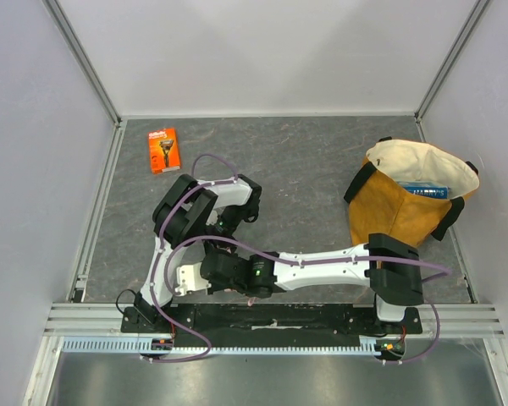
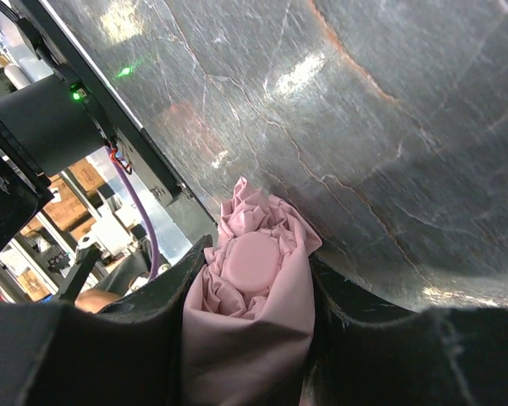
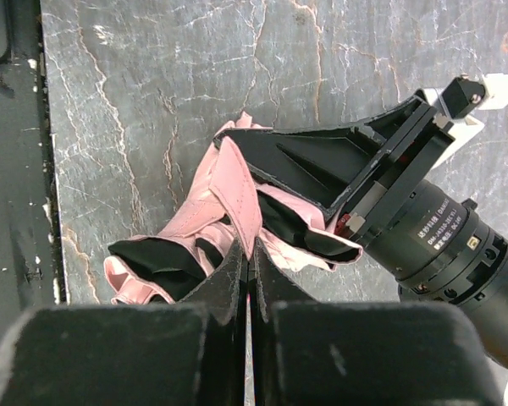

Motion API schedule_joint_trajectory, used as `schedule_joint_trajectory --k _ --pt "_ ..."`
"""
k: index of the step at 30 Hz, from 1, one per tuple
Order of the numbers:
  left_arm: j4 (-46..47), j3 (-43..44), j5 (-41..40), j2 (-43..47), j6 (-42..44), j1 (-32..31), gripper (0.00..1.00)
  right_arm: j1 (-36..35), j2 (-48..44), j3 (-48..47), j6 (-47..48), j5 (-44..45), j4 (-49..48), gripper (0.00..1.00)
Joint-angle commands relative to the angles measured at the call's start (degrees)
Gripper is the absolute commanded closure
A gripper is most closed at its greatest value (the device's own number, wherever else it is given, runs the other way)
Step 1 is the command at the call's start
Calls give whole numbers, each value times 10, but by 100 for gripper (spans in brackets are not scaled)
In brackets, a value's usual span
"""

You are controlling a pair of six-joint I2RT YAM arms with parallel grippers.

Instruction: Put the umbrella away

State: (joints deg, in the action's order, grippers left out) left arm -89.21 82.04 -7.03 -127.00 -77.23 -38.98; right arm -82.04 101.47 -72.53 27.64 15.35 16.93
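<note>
The umbrella (image 2: pixel 256 269) is a soft, crumpled bundle of pale pink fabric, folded in loose pleats around a smooth rounded pink cap, with black parts showing among the folds. It sits low over the dark grey, stone-veined tabletop (image 2: pixel 364 127) close to its near edge, between the 2 arm bases. The left jaws stand partly apart, clamping the bundle on both sides. The right jaws are pressed tight together, nipping a flat pink strap of the umbrella at their tips. Well apart at the far right slumps a mustard-yellow tote bag (image 1: pixel 388 213) with a cream lining.
</note>
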Motion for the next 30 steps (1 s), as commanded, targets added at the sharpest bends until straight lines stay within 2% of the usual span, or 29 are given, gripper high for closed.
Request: schedule_joint_trajectory --k 1,5,9,12,16,19,22,28,30 --pt "317 30 10 -34 -131 -2 98 -29 -15 -45 -13 21 -216 100" --pt "367 22 19 -43 -141 -1 98 -32 -15 -60 -15 -8 -202 100" --pt "367 54 22 -69 -156 0 98 -59 37 -88 56 20 -141 100" --pt "403 44 50 -90 -158 0 98 -79 64 -95 84 18 -123 100" --pt "474 -34 34 -51 -184 -4 98 -101 87 -98 104 25 -75 100" --pt "513 -57 54 -45 -178 1 98 -118 100 -98 138 58 -52 100" --pt "558 -78 64 -38 -186 -3 98 -128 110 -103 118 68 -43 100" --pt "589 -89 68 -41 -202 -6 98 -117 106 -97 88 64 -47 100" --pt "590 -85 97 -43 -202 -6 98 -100 88 -91 58 45 -51 100"
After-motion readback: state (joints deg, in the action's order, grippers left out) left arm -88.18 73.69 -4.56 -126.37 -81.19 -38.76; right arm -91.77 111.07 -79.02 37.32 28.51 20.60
